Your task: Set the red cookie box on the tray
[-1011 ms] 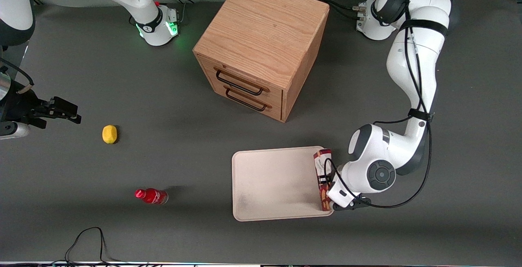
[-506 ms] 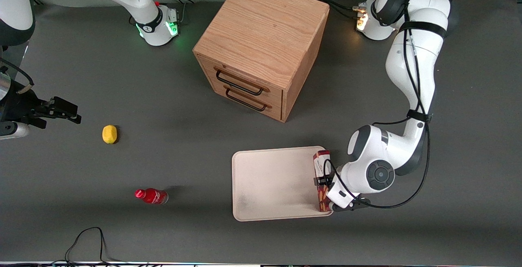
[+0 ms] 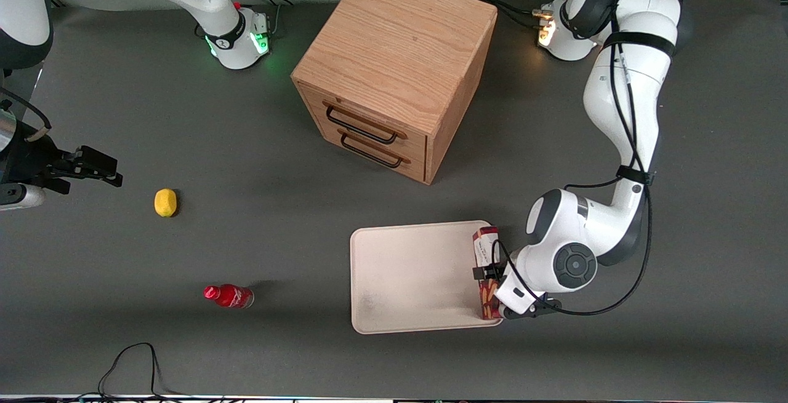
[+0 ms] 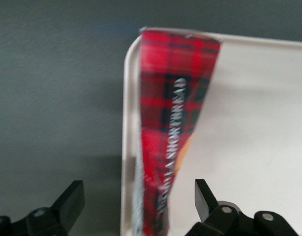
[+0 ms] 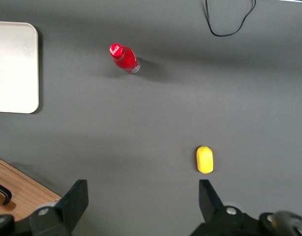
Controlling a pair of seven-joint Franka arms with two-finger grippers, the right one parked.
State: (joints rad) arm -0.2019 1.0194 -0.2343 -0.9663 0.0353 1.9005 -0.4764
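Tool [image 4: 136, 206] spread wide, straddling red cookie box [image 3: 486, 271], which stands on edge along tray [image 3: 412, 280] rim, apparently unsupported. Risk: box topples off onto worktop [image 3: 246, 237] if nudged.

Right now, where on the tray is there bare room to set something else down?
Nearly all of the tray is bare. Only its edge toward the working arm is crowded: the red cookie box stands on that rim, and the tool sits open astride it, fingers apart from the carton. The stretch toward the small red bottle is free.
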